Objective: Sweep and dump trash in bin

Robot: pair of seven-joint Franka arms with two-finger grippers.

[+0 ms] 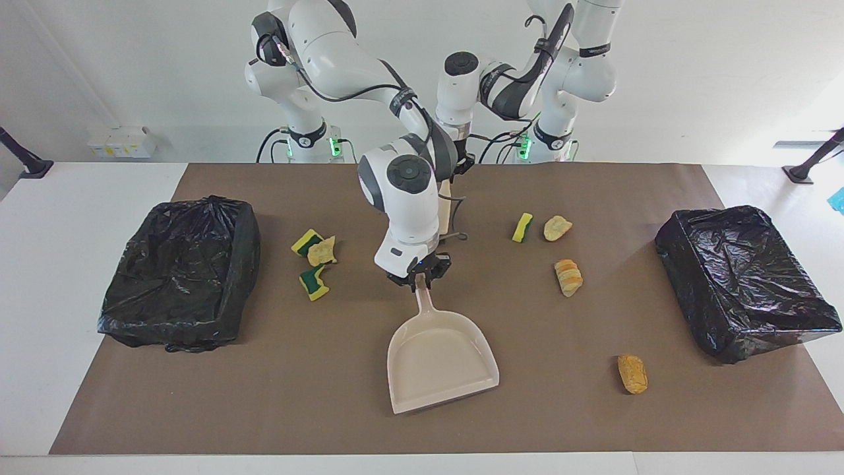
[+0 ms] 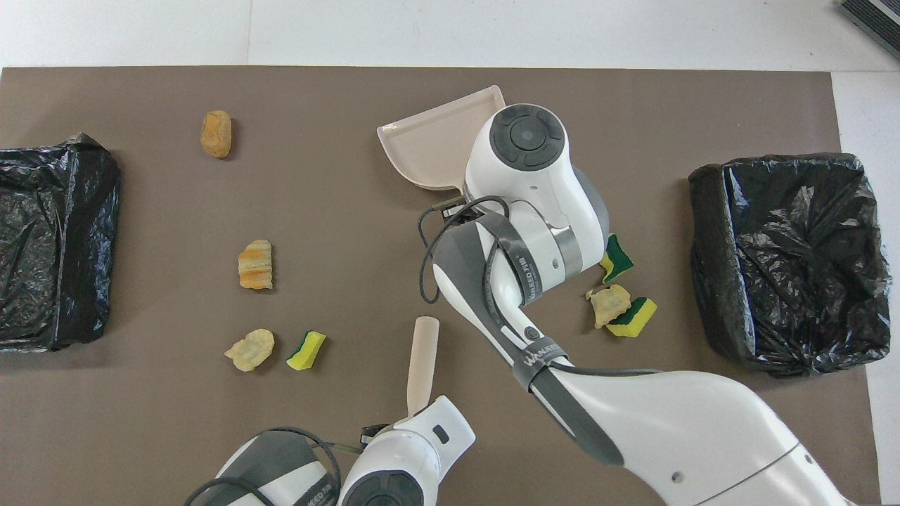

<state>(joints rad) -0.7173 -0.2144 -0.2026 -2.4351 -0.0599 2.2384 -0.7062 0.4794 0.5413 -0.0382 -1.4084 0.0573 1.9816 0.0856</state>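
Lying loose on the mat (image 1: 593,409), the trash (image 1: 568,277) is seven scraps, none collected. Three sit together toward the right arm's end: two sponge bits (image 1: 306,242) and a bread chunk (image 1: 323,251). Four are toward the left arm's end: one sponge bit (image 1: 522,227) and bread (image 1: 558,228) side by side, another chunk a little farther from the robots, and the last chunk (image 1: 632,373) farthest out, well apart from the rest.

Progress, as I judge it: start of task. The dustpan (image 1: 438,356) is empty, mid-table, mouth pointing away from the robots. No scrap shows in either bin, one at the right arm's end (image 1: 244,251), one at the left arm's end (image 1: 758,330). Sweeping and dumping are all left to do.

The right gripper (image 1: 421,277) is down on the dustpan's handle, fingers clamped on it. The left gripper (image 2: 416,409) is closed on a cream brush handle (image 2: 422,358), nearer to the robots than the pan; the bristle end is hidden by the left arm.

No scrap touches fingers, pan or brush. The three-scrap group is closest, near the right gripper on the side of the right arm's end, clearly apart. The four others are farther off toward the left arm's end. The pan mouth faces none of them, so it likely needs turning.
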